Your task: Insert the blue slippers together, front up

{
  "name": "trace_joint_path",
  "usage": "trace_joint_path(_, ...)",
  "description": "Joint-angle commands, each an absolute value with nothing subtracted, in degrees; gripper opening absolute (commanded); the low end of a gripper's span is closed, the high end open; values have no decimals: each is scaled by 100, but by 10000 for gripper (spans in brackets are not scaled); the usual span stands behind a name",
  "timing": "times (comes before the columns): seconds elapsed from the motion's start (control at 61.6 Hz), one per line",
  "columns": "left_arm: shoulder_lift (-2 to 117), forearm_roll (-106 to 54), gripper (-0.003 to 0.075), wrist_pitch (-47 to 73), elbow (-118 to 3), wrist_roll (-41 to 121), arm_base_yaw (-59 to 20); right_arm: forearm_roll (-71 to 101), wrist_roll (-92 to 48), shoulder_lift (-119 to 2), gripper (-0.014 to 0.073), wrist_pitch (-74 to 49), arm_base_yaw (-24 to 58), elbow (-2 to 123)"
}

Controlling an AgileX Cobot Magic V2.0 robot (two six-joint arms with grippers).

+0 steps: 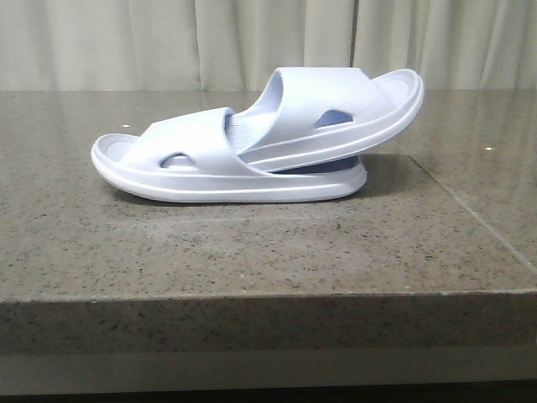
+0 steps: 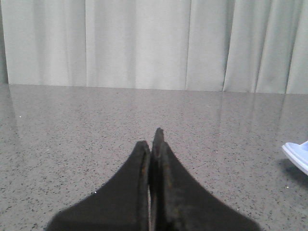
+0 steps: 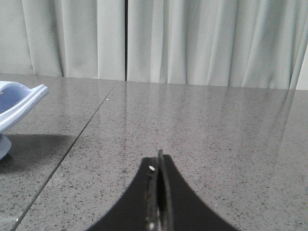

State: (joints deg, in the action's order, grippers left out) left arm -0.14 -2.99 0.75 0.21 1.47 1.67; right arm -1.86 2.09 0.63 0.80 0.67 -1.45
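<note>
Both pincers, left gripper [image 2: 153, 144] and right gripper [image 3: 159, 166], are sitting closed, empty; I'm seeing pale lavender-blue foam slippers [image 1: 252, 143] nesting at 12 o'clock on the speckled grey stone table [image 1: 252, 252].

Grey speckled stone table [image 1: 252, 252] w/ seam line at right; pale pleated curtains [image 1: 168, 42] behind, soft light.

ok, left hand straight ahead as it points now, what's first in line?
Nothing close: the left hand, shut, points across bare table toward the curtain. The blue slippers sit off to one side, out of line. Depth is unclear.
</note>
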Motion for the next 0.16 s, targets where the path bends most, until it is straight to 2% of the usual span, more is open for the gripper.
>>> trace_joint_path(0.0,-109,-329,-20,-399,56,104,137,-239,218,155,-117,596,40,-124)
trace_joint_path(0.146,-109,-329,-20,-399,56,104,137,-239,218,155,-117,596,40,-124)
